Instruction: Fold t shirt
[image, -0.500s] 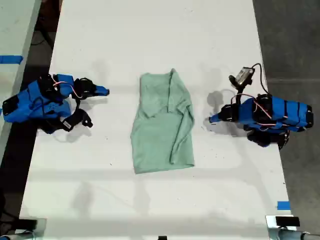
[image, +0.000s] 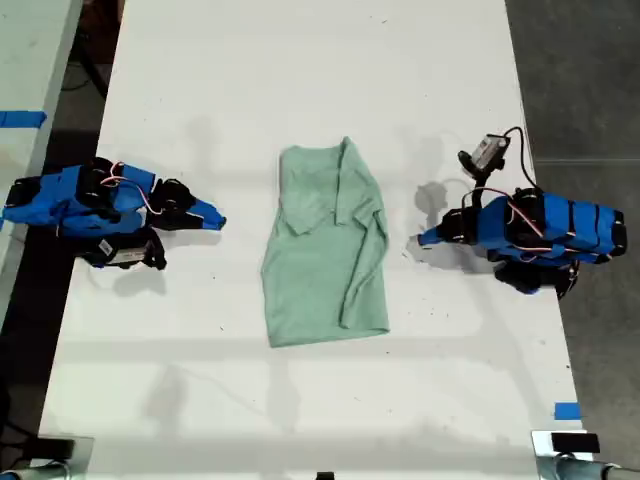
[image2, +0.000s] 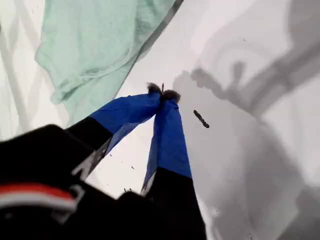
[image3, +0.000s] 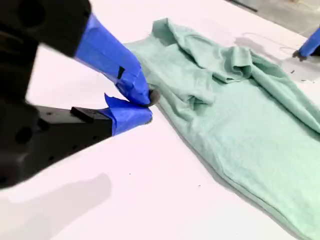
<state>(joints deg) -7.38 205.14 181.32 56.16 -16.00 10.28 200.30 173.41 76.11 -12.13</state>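
Note:
The pale mint-green t shirt (image: 325, 250) lies wrinkled on the middle of the white table (image: 300, 60), folded into an oblong with a doubled strip along the side at the exterior view's right. My first gripper (image: 424, 238) rests on the table at the exterior view's right, a short gap from that side. Its blue jaws are shut and empty in its wrist view (image2: 162, 91), with the t shirt (image2: 95, 45) just ahead. My second gripper (image: 215, 216) sits at the exterior view's left, shut and empty (image3: 145, 105), close to the t shirt's (image3: 240, 110) near edge without touching it.
Blue tape (image: 567, 411) marks the table edge at the exterior view's lower right. A second pale table with blue tape (image: 22, 119) stands at that view's left. Dark floor (image: 580, 70) borders that view's right side. A small dark speck (image2: 201, 119) lies by my first gripper.
My second arm has turned and its gripper tip sits lower and slightly nearer the t shirt in the exterior view; its jaws, spread before, are now together. My first arm and the t shirt have not moved.

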